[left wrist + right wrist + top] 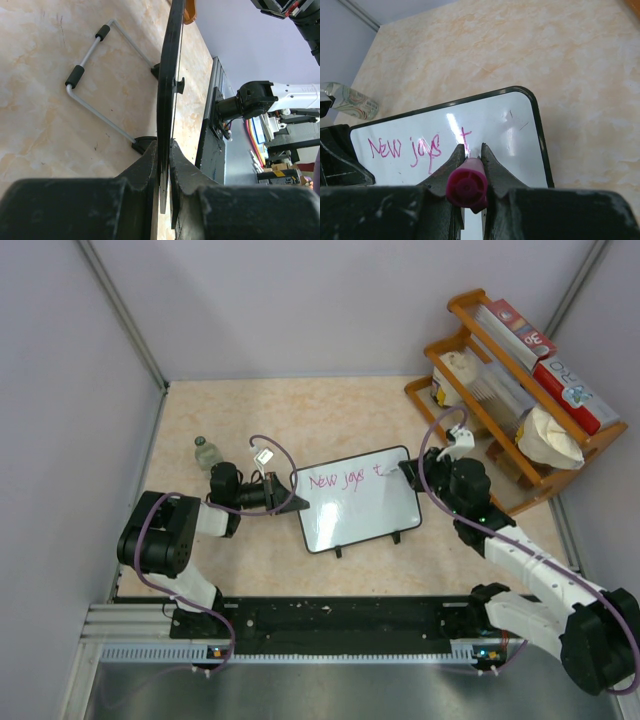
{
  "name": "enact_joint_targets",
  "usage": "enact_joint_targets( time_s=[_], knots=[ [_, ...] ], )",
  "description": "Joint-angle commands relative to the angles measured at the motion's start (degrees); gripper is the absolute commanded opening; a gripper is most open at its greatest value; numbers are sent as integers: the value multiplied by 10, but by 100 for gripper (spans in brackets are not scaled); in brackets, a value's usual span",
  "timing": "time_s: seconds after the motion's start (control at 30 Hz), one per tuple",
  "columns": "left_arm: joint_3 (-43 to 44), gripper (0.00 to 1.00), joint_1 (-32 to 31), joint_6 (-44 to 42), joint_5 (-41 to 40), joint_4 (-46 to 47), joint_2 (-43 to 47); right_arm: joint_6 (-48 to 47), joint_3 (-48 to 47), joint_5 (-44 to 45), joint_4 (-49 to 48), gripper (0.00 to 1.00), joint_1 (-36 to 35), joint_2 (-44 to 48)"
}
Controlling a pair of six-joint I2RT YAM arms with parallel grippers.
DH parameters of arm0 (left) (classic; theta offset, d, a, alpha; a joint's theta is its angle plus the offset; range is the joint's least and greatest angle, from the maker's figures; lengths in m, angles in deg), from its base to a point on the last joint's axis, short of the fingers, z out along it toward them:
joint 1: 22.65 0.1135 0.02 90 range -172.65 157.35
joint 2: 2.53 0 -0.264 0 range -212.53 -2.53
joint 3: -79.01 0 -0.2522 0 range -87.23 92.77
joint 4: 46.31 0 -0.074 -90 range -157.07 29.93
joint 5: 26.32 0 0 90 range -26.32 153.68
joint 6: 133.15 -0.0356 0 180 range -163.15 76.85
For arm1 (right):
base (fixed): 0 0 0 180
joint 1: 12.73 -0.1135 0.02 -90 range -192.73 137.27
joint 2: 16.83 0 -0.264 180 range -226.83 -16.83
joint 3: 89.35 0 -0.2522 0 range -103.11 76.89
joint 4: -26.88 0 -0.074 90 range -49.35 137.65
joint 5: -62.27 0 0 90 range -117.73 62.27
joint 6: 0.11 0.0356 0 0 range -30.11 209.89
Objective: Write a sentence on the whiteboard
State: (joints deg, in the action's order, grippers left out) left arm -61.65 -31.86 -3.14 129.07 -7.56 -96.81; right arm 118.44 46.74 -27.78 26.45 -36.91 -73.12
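My right pincer [470, 149] pinches a pink marker [466, 186] at the end of the sentence [338, 480]. My left pincer [164, 150] clamps the left edge of the whiteboard [360, 515], which stands mid-surface [230, 410].

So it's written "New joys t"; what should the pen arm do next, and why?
Probably shift the pink marker in the right gripper just right of the "t" and start the next letter: the writing ends there, bare board follows, and the left gripper clamps the board's edge.
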Motion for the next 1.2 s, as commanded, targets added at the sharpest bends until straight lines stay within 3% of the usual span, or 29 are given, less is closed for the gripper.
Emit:
enact_joint_targets(
  time_s=[0.0,0.23,1.17],
  knots=[
    [-7,0,2,-4,-4,17,-7,-11,-36,14,1,0,6,4],
    [-6,0,2,-3,-3,18,-8,-10,-46,8,-12,0,6,29],
    [-5,0,2,-1,-2,20,-9,-22,-43,2,0,0,19,-21]
  ],
)
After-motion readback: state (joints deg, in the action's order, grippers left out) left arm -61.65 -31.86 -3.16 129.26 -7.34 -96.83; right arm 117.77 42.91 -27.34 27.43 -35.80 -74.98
